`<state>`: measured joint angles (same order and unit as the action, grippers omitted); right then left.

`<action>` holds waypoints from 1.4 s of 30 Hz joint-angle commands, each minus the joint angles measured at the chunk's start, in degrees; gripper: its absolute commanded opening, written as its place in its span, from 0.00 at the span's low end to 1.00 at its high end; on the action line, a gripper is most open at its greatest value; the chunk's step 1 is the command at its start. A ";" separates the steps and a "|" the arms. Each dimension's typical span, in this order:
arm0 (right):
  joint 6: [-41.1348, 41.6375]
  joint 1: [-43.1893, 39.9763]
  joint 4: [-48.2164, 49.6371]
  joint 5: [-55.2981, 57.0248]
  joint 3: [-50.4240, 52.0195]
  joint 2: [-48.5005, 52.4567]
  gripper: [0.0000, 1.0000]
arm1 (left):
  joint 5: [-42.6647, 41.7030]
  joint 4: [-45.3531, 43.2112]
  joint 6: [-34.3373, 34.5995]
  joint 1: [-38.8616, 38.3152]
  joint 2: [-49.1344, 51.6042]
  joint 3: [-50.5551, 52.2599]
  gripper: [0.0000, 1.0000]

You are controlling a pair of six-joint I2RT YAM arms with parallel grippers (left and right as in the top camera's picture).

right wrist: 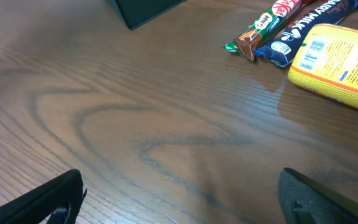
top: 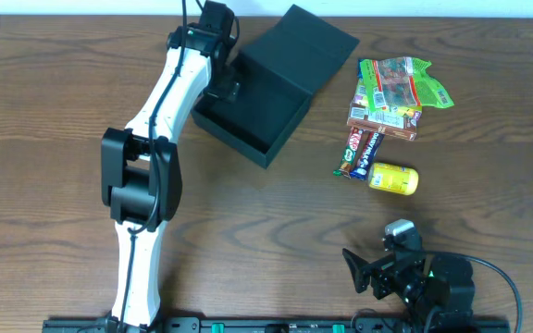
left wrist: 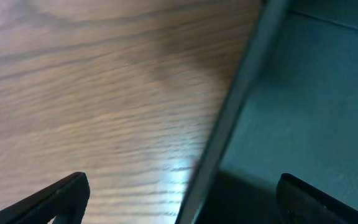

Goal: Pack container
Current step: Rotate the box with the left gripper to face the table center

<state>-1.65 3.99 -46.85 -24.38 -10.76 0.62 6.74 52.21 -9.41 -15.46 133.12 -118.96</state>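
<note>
The open container (top: pixel 248 116) lies diagonally, with its lid flap pointing to the far right. The left gripper (top: pixel 227 89) stands spread across its wall. The right gripper (top: pixel 364 273) is spread too.

blue wrapper (right wrist: pixel 308 26): DAIRY MILK | red wrapper (right wrist: pixel 267 21): KitKat | yellow packet (right wrist: pixel 339 61): barcode

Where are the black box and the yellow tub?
box (top: pixel 248 120): overhead view, on its bare inside floor.
yellow tub (top: pixel 394 178): overhead view, on the middle of its side.
</note>
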 commanded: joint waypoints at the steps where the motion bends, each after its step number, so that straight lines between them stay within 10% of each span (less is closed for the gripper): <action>1: 0.76 0.76 -0.09 0.04 0.28 -0.31 0.99 | -2.32 -0.74 -4.50 0.26 1.14 -0.11 0.89; 5: 0.76 0.76 -0.09 0.04 0.28 -0.31 0.99 | -2.32 -0.52 -4.74 0.50 1.40 -0.11 0.43; 8: 0.76 0.76 -0.09 0.04 0.28 -0.31 0.99 | -2.34 1.55 -3.96 0.55 1.40 -0.11 0.29; 24: 0.76 0.76 -0.09 0.04 0.28 -0.31 0.99 | -6.73 11.39 -0.20 0.57 1.44 -0.02 0.06; 42: 0.76 0.76 -0.09 0.04 0.28 -0.31 0.99 | -8.33 25.57 29.81 -0.61 1.44 -0.02 0.06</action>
<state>-1.65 3.99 -46.85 -24.38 -10.76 0.62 -0.25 76.77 12.05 -15.59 133.43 -118.96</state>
